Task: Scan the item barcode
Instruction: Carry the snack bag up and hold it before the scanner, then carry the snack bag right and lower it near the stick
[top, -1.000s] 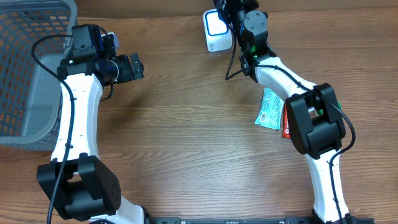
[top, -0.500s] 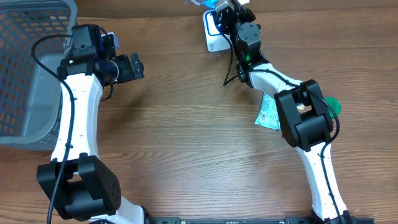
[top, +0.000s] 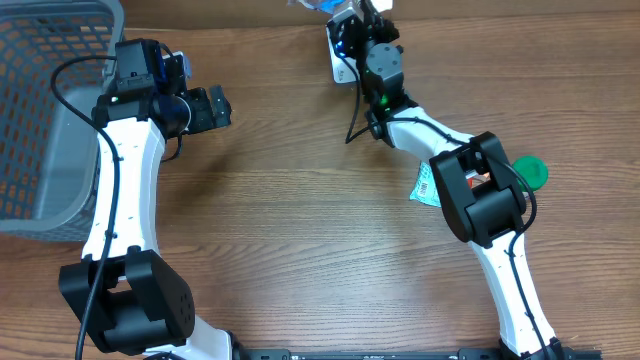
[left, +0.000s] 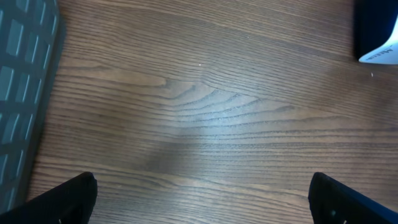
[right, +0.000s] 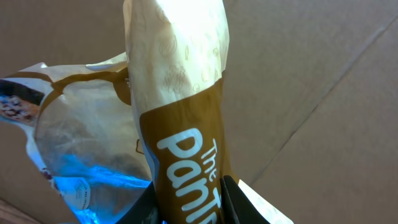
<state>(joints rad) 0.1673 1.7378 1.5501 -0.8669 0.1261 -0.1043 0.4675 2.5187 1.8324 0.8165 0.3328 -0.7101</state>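
Right wrist: the right gripper (right: 189, 204) pinches a pouch (right: 180, 93), with a brown band lettered white below, pale paper above and blue light on its clear side. Overhead, it hangs by the scanner (top: 338, 65) at the far edge of the table (top: 300, 230). Left gripper (left: 202, 199) gapes wide, empty.

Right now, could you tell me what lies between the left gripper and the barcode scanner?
Nothing: the overhead view shows only bare wooden table between the open left gripper and the barcode scanner, and the left wrist view agrees.
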